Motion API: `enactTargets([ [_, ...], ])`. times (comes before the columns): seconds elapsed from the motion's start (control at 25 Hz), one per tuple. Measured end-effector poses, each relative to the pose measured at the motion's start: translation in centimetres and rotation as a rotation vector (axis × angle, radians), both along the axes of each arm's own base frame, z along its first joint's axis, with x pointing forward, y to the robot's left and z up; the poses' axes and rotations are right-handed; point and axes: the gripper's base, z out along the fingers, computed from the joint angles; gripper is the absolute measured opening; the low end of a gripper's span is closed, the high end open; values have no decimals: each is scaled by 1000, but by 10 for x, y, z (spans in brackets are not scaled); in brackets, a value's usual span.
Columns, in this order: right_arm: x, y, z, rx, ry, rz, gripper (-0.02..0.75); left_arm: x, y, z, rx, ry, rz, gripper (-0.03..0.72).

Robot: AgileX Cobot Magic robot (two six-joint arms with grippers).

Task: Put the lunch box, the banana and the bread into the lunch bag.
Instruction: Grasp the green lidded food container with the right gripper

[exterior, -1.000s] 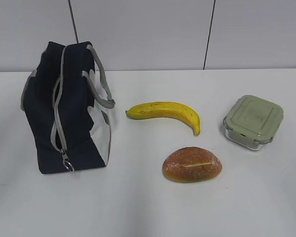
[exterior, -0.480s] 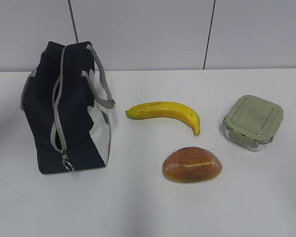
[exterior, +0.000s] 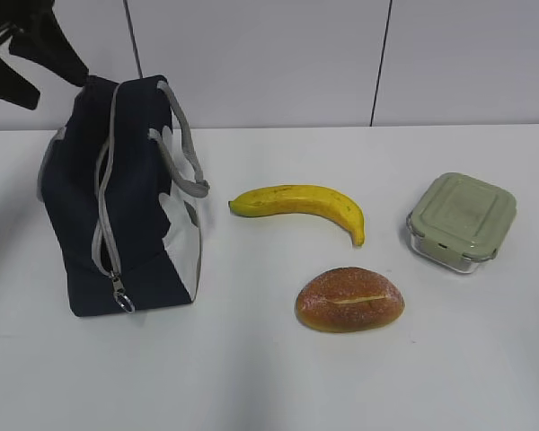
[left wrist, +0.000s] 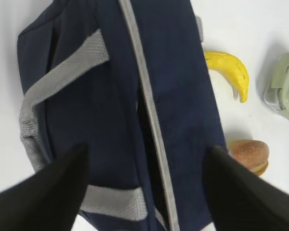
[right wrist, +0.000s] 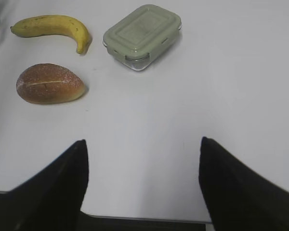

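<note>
Newly arrived: left gripper (left wrist: 144, 192), jaws apart and empty, now above the lunch bag (exterior: 117, 197), absent a moment earlier; probably bound for the bag's rim, to hold it open for packing; the zipper (left wrist: 147, 110) looks open already. Right gripper (right wrist: 142, 187) open, holding nothing, over bare table (exterior: 269, 377). Banana (exterior: 301, 205), bread (exterior: 349, 299) and lunch box (exterior: 462, 220) lie beside the bag, untouched.

Navy lunch bag (exterior: 135, 224) with grey zipper, yellow banana (exterior: 301, 202), golden-brown bread (exterior: 349, 299), sage-green-lidded lunch box (exterior: 461, 220)
</note>
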Motion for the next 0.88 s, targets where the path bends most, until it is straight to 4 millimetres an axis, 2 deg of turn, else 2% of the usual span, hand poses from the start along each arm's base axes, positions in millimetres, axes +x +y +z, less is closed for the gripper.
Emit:
enactTargets([
  [0.16,0,0,0,0,0,0,530,18,0,-21,9,56,-5,440],
  [0.4,0,0,0,0,0,0,530,32,0,-42,13,98,-1,419],
  [0.56,0,0,0,0,0,0,530,37,0,-44,15,72,4,412],
  [0.72,0,0,0,0,0,0,531,37,0,-44,15,64,6,341],
  [0.88,0,0,0,0,0,0,530,38,0,-45,21,59,-7,310],
])
